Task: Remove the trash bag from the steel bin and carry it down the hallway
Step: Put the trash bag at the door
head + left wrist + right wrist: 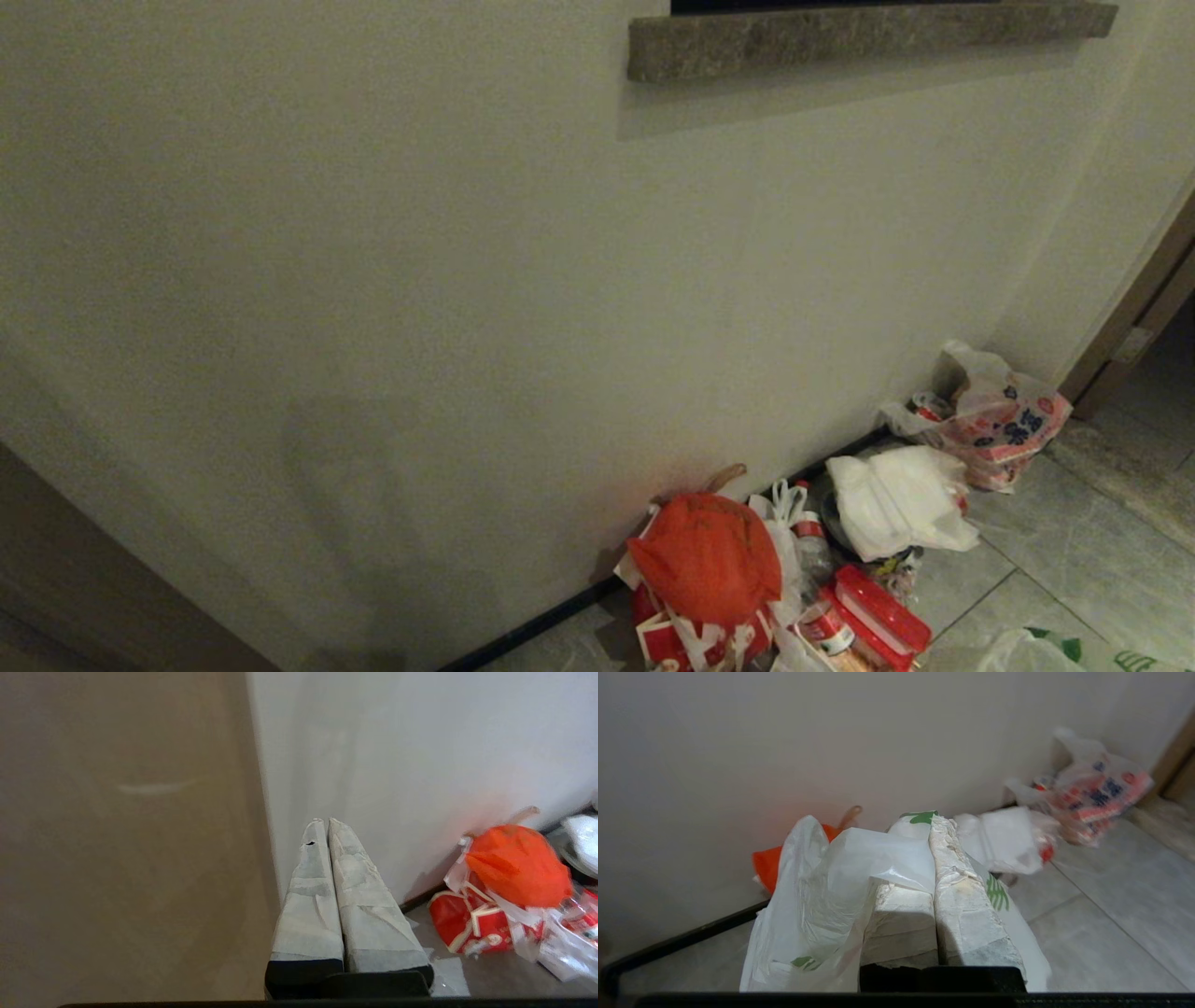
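Note:
The trash bag, thin white plastic with green printing, is pinched between the taped fingers of my right gripper, which is shut on it. The bag drapes over one finger and hangs down both sides above the grey tiled floor. A corner of the same bag shows at the bottom right of the head view. My left gripper is shut with nothing in it and points at the off-white wall. The steel bin is out of view.
A pile of rubbish lies along the wall: a red-orange bag, a white bag and a printed bag in the corner. A stone ledge juts out above. A brown door frame stands at the right.

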`<state>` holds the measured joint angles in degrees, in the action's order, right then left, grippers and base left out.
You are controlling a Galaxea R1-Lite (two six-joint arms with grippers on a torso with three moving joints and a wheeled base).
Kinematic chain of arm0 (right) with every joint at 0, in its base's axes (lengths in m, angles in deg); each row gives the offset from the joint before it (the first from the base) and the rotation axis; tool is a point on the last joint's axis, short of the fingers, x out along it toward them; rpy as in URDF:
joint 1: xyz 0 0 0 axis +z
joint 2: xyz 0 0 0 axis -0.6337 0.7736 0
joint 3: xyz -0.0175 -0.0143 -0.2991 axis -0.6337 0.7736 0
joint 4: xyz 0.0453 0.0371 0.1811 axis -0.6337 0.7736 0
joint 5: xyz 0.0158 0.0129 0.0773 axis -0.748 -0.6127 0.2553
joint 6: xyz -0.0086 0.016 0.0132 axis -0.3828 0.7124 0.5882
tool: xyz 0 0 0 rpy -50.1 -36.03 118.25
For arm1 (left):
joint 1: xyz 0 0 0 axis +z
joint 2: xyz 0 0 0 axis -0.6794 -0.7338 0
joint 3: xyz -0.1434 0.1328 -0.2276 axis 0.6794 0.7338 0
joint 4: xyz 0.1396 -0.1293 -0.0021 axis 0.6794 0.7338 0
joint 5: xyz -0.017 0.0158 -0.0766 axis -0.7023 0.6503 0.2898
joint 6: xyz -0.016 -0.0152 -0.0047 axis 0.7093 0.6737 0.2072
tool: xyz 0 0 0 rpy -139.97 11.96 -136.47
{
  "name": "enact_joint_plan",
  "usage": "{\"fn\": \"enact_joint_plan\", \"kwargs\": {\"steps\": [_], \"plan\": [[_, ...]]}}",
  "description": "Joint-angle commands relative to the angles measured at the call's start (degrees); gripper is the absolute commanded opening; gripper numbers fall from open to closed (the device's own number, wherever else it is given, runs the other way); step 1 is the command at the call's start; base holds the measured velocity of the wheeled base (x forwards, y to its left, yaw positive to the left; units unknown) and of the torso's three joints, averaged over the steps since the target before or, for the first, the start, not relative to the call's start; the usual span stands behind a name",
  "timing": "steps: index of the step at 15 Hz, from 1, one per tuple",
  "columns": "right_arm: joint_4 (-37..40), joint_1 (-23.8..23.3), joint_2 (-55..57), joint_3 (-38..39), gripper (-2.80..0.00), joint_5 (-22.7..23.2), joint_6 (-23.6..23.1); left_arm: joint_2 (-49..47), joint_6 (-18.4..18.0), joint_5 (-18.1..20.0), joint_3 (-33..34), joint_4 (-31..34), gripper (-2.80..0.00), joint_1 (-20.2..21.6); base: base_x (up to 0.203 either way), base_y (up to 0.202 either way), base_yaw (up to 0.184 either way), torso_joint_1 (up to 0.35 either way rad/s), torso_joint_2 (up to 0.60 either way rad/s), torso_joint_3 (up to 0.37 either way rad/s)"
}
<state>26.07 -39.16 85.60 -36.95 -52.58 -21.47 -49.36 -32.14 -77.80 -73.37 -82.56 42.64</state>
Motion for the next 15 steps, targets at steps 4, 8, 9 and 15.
{"fn": "enact_joint_plan", "kwargs": {"steps": [4,8,9,15], "plan": [[0.0,0.0,-0.1,0.2,-2.8,0.0,0.0,0.0,0.0,0.0,0.1,0.0,-2.8,0.0,0.0,0.0,0.0,0.0,0.0,0.0],[0.0,0.0,-0.1,0.2,-2.8,0.0,0.0,0.0,0.0,0.0,0.1,0.0,-2.8,0.0,0.0,0.0,0.0,0.0,0.0,0.0],[0.0,0.0,-0.1,0.2,-2.8,0.0,0.0,0.0,0.0,0.0,0.1,0.0,-2.8,0.0,0.0,0.0,0.0,0.0,0.0,0.0],[0.0,0.0,-0.1,0.2,-2.8,0.0,0.3,0.0,0.0,0.0,0.1,0.0,-2.8,0.0,-0.002,-0.001,0.043,0.001,0.0,0.001]]}}
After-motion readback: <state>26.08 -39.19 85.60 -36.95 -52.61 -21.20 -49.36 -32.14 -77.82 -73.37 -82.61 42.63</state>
